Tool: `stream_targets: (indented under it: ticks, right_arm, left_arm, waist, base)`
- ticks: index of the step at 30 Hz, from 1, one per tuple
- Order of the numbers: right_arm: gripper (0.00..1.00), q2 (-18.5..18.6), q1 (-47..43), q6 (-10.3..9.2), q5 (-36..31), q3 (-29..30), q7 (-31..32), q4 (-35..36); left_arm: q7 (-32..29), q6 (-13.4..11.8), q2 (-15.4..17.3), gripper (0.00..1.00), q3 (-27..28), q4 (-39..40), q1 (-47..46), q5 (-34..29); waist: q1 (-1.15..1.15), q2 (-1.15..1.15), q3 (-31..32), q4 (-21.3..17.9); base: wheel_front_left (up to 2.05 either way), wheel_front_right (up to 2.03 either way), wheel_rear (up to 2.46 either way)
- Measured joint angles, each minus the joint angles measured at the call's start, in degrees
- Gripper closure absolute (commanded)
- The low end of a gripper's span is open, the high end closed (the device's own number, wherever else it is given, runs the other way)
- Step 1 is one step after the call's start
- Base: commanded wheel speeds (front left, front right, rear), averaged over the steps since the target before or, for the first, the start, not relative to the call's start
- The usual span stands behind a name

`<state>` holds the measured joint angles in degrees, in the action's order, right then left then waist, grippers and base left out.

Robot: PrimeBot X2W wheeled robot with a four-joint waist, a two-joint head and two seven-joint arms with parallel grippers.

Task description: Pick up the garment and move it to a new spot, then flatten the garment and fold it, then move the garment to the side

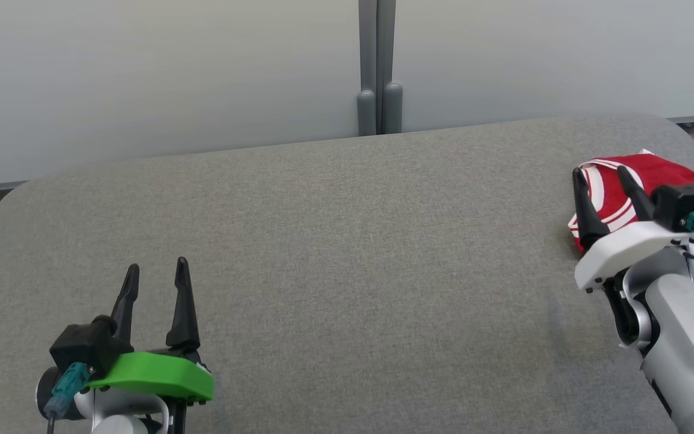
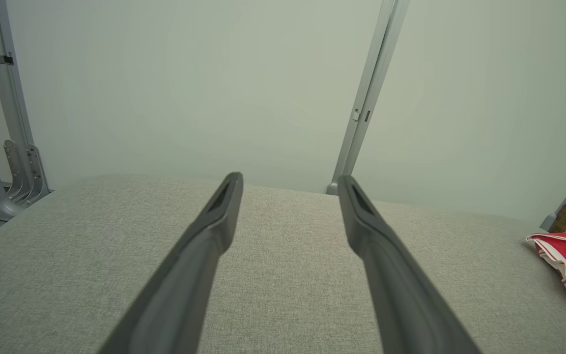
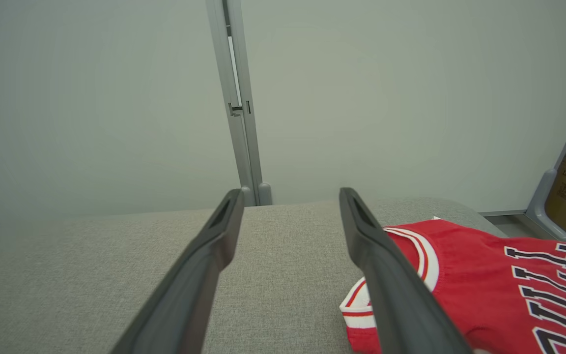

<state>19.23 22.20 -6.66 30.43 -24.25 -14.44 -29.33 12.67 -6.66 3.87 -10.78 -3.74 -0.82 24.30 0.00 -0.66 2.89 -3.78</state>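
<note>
Garment (image 1: 663,169), a red jersey, looks soft, light and limp. At the padded table's (image 1: 347,241) near left corner, the left gripper (image 1: 158,263) is spread and empty. Farther, at the right edge, the right gripper (image 1: 599,170) gapes empty by the compact jersey, whose white-trimmed edge should pinch easily.

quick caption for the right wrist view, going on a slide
Right gripper, open, at the edge of a red jersey lying on a grey table, one finger overlapping its white trim.
</note>
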Motion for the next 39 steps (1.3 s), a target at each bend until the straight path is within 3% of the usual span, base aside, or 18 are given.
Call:
stream_targets:
  ticks: [12,39]
  right_arm:
    - [0.0,-4.82,-11.0,-0.52,-3.38,3.45,-0.01,8.56]
    - [0.0,-8.78,-22.46,-0.52,-12.96,9.17,-0.08,16.29]
  left_arm:
    - [0.05,-0.15,-0.35,0.0,-0.04,-2.41,2.35,-1.49]
    - [0.56,-0.16,-0.73,0.0,0.98,-3.57,4.38,-1.97]
  waist:
    - [0.0,0.0,0.65,1.62]
    - [0.0,0.0,1.94,1.68]
  base:
    - [0.0,0.0,0.0]
    - [0.0,0.0,0.0]
